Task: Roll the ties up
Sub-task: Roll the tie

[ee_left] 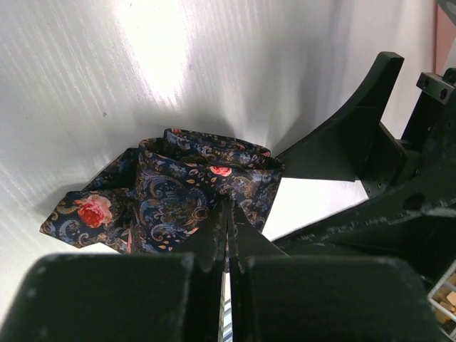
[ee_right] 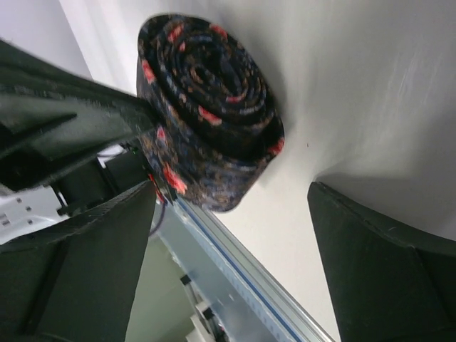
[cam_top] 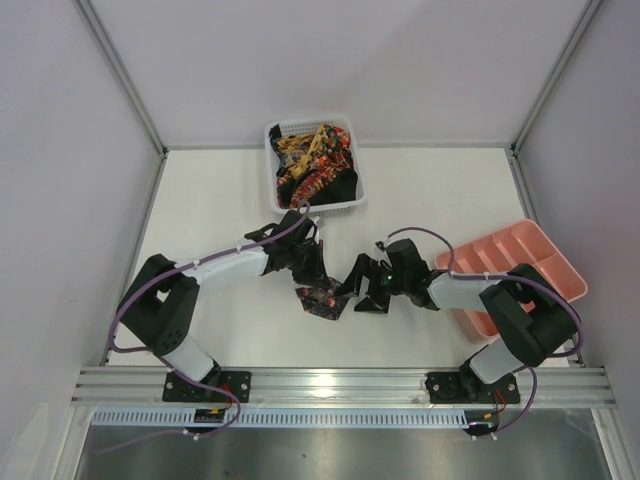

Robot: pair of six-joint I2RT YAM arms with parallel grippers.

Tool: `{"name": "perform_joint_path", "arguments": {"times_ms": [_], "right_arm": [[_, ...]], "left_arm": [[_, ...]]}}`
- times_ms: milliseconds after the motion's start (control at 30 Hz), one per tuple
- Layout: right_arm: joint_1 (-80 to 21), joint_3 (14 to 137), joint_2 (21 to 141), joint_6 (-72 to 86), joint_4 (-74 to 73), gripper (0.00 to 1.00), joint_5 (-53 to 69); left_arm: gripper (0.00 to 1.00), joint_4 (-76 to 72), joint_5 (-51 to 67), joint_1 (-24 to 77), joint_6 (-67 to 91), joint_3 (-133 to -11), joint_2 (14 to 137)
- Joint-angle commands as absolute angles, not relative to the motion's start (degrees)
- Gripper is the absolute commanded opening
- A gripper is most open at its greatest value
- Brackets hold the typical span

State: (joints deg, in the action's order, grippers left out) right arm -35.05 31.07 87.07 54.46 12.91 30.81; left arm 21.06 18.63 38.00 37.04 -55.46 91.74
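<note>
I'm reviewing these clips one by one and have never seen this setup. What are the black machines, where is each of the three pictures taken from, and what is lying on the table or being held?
The machines are two robot arms bolted at the near edge of a white table. The wide picture comes from a fixed camera above and behind them; the other two come from cameras on each arm's wrist.

At the far edge stands a white mesh basket full of patterned ties. On the right lies an empty pink compartment tray.

Between the arms sits a dark floral tie, rolled up. The left tool is closed, pinching the roll's edge, as its wrist picture shows. The right tool is open, its fingers spread on either side of the view, with the roll just ahead of them and not touched.
</note>
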Motion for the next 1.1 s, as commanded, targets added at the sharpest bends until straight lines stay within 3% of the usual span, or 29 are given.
{"name": "perform_joint_path", "arguments": {"times_ms": [0,267,500,700,833,900,1067], "right_arm": [[-35.8,32.8,90.3,58.5,16.8,0.93,27.6],[-36.8,32.9,93.0,63.7,16.1,0.78,26.4],[-33.9,43.8,84.8,48.3,-4.0,0.87,21.2],[-30.9,55.3,85.7,37.0,-17.0,0.89,17.5],[-31.1,64.1,92.4,34.9,-20.8,0.74,12.4],[-31.6,65.6,95.4,35.4,-20.0,0.56,11.0],[-33.2,70.4,102.8,37.9,-21.4,0.26,5.8]], "left_arm": [[0.00,20.0,17.2,38.1,36.2,-55.3,92.1],[0.01,19.9,16.8,37.5,36.1,-53.2,90.9],[0.01,21.7,16.1,37.4,36.6,-53.7,87.4],[0.11,28.6,11.3,37.4,37.8,-56.3,83.2],[0.11,31.4,9.9,37.6,40.1,-54.0,78.8],[0.01,31.7,9.7,38.1,41.2,-52.2,76.9],[0.00,31.4,9.0,41.1,46.7,-45.2,72.4]]}}
